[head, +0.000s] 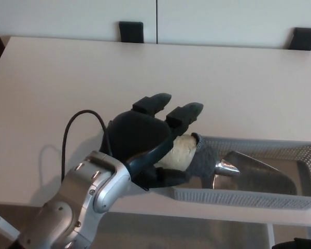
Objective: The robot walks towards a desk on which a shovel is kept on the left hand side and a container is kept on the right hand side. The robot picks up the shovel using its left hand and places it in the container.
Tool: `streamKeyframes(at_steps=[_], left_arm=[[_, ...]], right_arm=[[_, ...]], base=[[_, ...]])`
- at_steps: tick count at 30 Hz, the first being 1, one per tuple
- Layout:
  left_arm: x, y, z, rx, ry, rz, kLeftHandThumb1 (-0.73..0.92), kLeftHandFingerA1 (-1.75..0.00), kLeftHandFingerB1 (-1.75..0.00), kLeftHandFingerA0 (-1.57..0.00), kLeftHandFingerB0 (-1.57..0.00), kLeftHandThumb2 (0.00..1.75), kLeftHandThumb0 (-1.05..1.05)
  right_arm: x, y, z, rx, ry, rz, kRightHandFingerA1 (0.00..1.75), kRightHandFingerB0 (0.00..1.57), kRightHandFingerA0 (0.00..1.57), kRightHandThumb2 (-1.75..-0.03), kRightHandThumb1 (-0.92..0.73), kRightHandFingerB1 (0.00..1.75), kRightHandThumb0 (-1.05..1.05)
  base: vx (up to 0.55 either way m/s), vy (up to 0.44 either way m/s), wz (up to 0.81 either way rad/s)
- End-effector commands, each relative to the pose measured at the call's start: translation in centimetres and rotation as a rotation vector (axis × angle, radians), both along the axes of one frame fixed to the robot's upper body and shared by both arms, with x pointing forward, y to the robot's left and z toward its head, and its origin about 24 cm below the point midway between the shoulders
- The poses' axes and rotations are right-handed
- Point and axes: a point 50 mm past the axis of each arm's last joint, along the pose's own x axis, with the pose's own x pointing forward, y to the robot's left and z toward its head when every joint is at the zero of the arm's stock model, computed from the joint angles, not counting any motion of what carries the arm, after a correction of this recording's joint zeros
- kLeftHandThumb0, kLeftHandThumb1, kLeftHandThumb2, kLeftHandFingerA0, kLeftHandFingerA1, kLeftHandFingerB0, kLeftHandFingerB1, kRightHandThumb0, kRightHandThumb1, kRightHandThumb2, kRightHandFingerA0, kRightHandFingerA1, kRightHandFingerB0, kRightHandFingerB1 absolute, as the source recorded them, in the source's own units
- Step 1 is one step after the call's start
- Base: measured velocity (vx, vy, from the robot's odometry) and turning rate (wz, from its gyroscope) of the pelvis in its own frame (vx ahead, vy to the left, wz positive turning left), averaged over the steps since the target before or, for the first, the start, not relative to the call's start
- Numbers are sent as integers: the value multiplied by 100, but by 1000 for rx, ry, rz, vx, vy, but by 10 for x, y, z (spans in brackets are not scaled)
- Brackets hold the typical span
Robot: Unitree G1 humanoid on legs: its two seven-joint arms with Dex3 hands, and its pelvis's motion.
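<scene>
Desk point(93, 78), pale and smooth, fills most of the head view, with a white wall panel and two small black brackets showing beyond its far edge. At the near right edge of the desk sits the container point(249, 197), a shallow rectangular grey plastic basket with a perforated mesh wall. Inside it lies the shovel point(249, 171), a small hand trowel with a shiny metal blade, a grey fabric-wrapped neck and a tan, rough-textured handle. The blade rests flat along the basket floor, pointing toward the robot's right, while the handle end sticks out over the basket's left rim.

The left hand point(145, 142), black with a thumb and two thick fingers on a silver forearm, comes in from the lower left. Its two fingers point(158, 101) are spread and lifted up and away from the handle, pointing toward the far side of the desk, so the hand stands well open. The tan handle lies just under and to the right of the palm, with the thumb below it at the basket's corner; whether the palm or thumb touches the handle cannot be told. A black cable point(72, 132) loops up from the wrist over the desk.

Only a bit of the right hand shows, at the bottom right corner.
</scene>
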Motion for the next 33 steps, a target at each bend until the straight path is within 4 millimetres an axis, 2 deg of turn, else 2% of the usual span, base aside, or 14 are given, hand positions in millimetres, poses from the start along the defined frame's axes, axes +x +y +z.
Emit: streamKeyframes(at_steps=[1,2,3,6,7,9,14,15,19,20,21,22,29,33], left_arm=[[-2,4,14,55,55,-27,84,0,0,0,0,68,-95],[-3,5,21,29,33,-30,83,0,0,0,0,67,-94],[-4,5,31,6,4,-38,69,0,-5,0,0,103,-101],[-8,7,57,-44,-37,-59,68,0,-6,0,0,103,-101],[-14,9,78,-126,-98,-99,81,0,0,0,0,69,-95],[-23,13,105,-155,-206,-138,70,0,-6,0,0,106,-101],[-50,29,155,-272,-287,-209,66,0,-4,0,0,100,-99],[-53,31,158,-285,-293,-214,79,0,0,0,0,64,-92],[-70,48,181,-333,-351,-215,81,0,0,0,0,66,-92],[-76,54,187,-371,-361,-220,63,0,-3,0,0,96,-97],[-79,57,189,-380,-367,-220,79,0,0,0,0,64,-95],[-87,65,193,-398,-382,-219,69,0,-1,0,0,105,-105],[-118,115,180,-493,-198,-246,51,-9,-4,0,0,79,-86],[-137,145,157,-632,1,-244,55,-19,-9,-8,0,96,-89]], right_arm=[[0,-4,3,-14,4,21,43,23,30,-62,-73,35,-44],[0,-4,3,-21,3,27,42,23,30,-62,-73,35,-45],[0,-4,3,-26,3,33,42,23,30,-62,-73,34,-45],[1,-3,4,-32,-2,42,42,23,29,-62,-74,34,-44],[1,-3,4,-21,-2,30,43,23,29,-61,-73,35,-42],[1,-4,4,-19,6,19,43,23,29,-62,-73,35,-42],[-3,-4,2,-43,8,45,42,23,30,-62,-73,34,-43],[-3,-4,2,-44,10,45,42,23,30,-62,-73,34,-43],[-6,-5,-3,-57,25,42,40,24,30,-61,-73,34,-44],[-7,-5,-3,-49,30,33,40,24,28,-61,-72,34,-43],[-8,-6,-4,-49,35,32,40,23,28,-61,-73,34,-42],[-9,-7,-5,-55,42,37,40,23,28,-62,-73,34,-42],[-23,-9,-11,-69,84,55,40,24,28,-61,-73,34,-44],[-35,-12,-17,-73,117,34,41,24,28,-61,-72,34,-45]], base=[[0,0,0],[0,0,0],[0,0,0],[0,0,0],[0,0,0],[0,0,0],[0,0,0],[0,0,0],[0,0,0],[0,0,0],[0,0,0],[0,0,0],[0,0,0],[0,0,0]])
